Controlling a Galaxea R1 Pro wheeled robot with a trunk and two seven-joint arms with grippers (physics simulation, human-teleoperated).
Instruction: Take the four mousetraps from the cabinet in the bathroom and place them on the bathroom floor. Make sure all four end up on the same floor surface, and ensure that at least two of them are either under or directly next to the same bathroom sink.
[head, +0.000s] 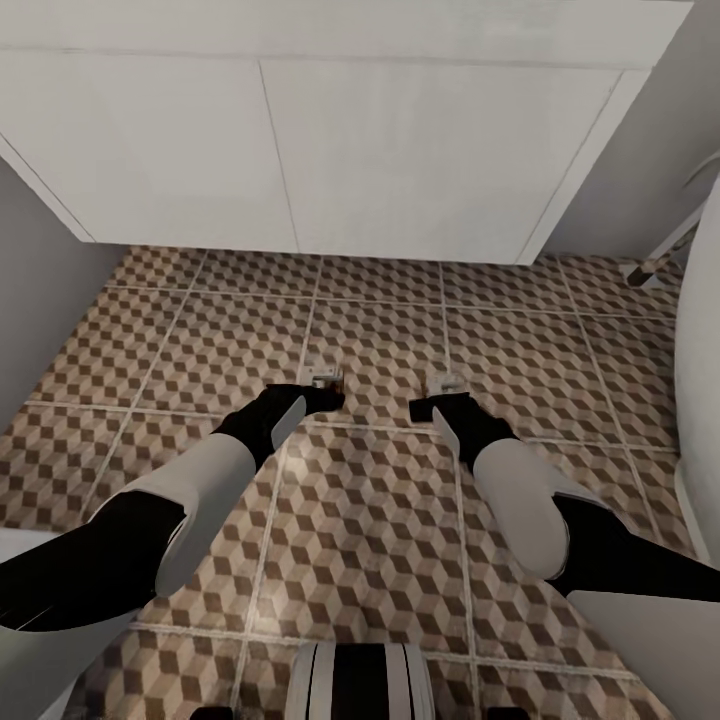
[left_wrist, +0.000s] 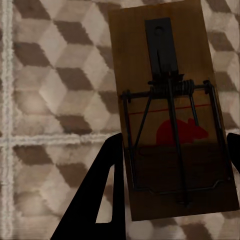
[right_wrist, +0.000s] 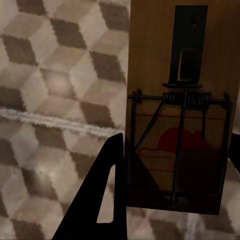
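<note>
My head camera looks steeply down over both my arms at the bathroom floor (head: 360, 540). My two wrist cameras face the same tiles at close range, each along its own fingers.

- Left mousetrap (left_wrist: 172, 112): tan board, dark spring bar, red mouse print, between the left jaws, low over the floor (head: 380, 560).
- Right mousetrap (right_wrist: 182, 107): same look, between the right jaws.

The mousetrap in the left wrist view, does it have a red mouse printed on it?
Yes, the mousetrap held between the left claw's fingers shows a red mouse shape on its wooden board, behind the dark wire.
</note>
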